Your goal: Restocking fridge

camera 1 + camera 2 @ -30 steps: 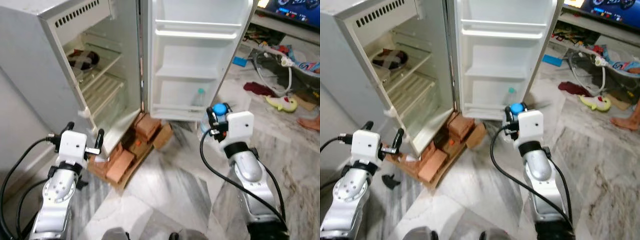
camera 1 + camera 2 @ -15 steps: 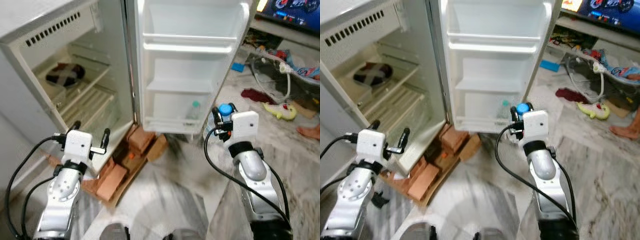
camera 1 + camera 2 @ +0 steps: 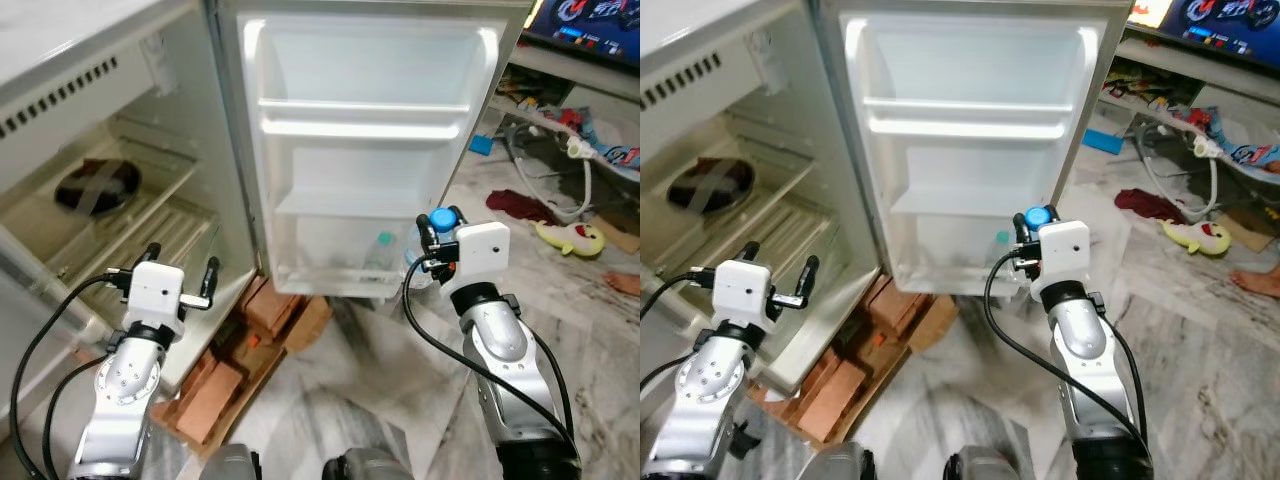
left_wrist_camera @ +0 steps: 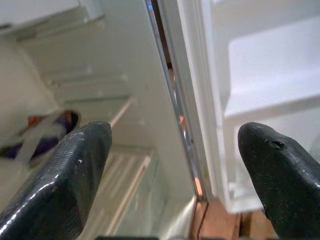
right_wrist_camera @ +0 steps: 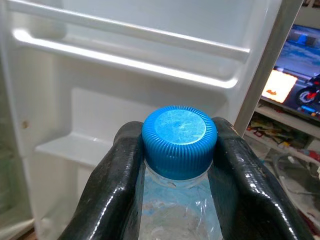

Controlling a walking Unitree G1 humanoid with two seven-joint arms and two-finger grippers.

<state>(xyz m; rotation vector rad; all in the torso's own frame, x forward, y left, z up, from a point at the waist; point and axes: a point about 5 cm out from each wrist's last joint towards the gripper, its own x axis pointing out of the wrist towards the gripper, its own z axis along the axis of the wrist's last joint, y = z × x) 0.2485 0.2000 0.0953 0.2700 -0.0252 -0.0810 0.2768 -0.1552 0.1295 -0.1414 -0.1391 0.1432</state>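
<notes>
A white fridge stands open, its door (image 3: 370,120) swung wide toward me with bare shelves. One clear bottle with a teal cap (image 3: 380,252) stands in the door's bottom shelf. My right gripper (image 3: 432,238) is shut on a clear water bottle with a blue cap (image 5: 179,134), held just right of that bottom shelf. My left gripper (image 3: 180,270) is open and holds nothing, in front of the fridge's lower wire shelves (image 3: 130,235). A dark round dish (image 3: 95,187) sits on a wire shelf inside.
Red bricks on cardboard (image 3: 240,345) prop the fridge base on the marble floor. To the right lie a red cloth (image 3: 520,203), a yellow toy (image 3: 572,238), cables and a low stand with a lit screen (image 3: 590,20).
The camera has moved closer, so the open door now faces me squarely. My right gripper with the bottle sits nearer the door's bottom shelf. The left gripper stays open.
</notes>
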